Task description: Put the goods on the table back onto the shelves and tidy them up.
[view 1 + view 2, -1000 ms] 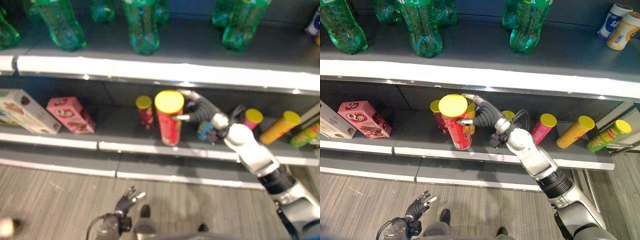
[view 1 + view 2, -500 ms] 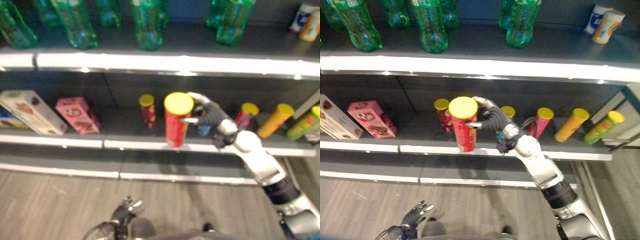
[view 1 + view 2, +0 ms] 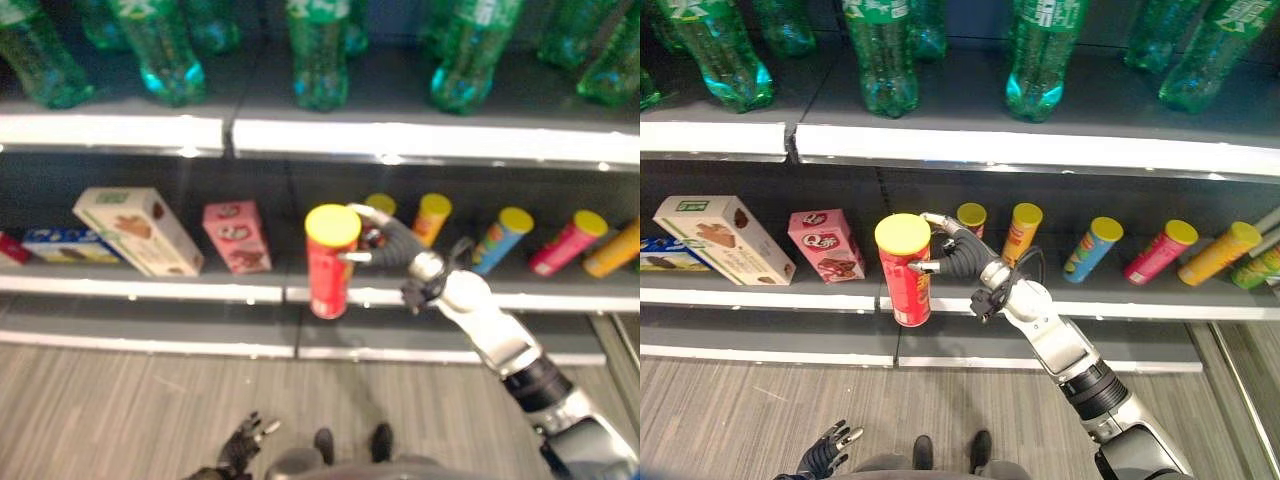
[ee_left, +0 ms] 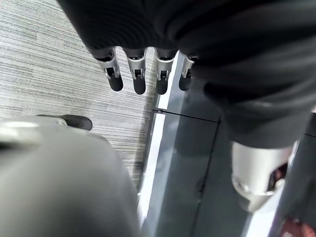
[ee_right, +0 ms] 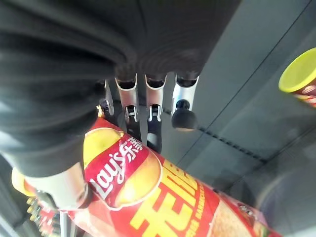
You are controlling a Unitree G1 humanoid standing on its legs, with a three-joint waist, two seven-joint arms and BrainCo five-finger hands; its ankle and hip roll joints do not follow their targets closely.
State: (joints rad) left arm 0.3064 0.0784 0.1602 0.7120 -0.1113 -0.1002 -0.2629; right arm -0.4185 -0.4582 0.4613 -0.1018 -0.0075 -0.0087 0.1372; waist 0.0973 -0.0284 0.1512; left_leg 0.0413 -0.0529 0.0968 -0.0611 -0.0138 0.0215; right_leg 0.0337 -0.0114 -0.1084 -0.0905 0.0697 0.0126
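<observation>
Red chip can (image 3: pixel 904 270), right hand (image 3: pixel 958 257) curled around it

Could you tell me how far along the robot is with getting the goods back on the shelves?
Already shelved: several chip cans lean along the lower shelf, boxes to their left. In hand: the right hand is curled round a red chip can, upright at the shelf's front edge. Left: setting it down and straightening the row. The left hand hangs open beside the robot's leg.

Right hand (image 3: pixel 958 255) grips red can (image 3: pixel 905 271), yellow lid, upright at lower shelf (image 3: pixel 760 300) front edge.
</observation>
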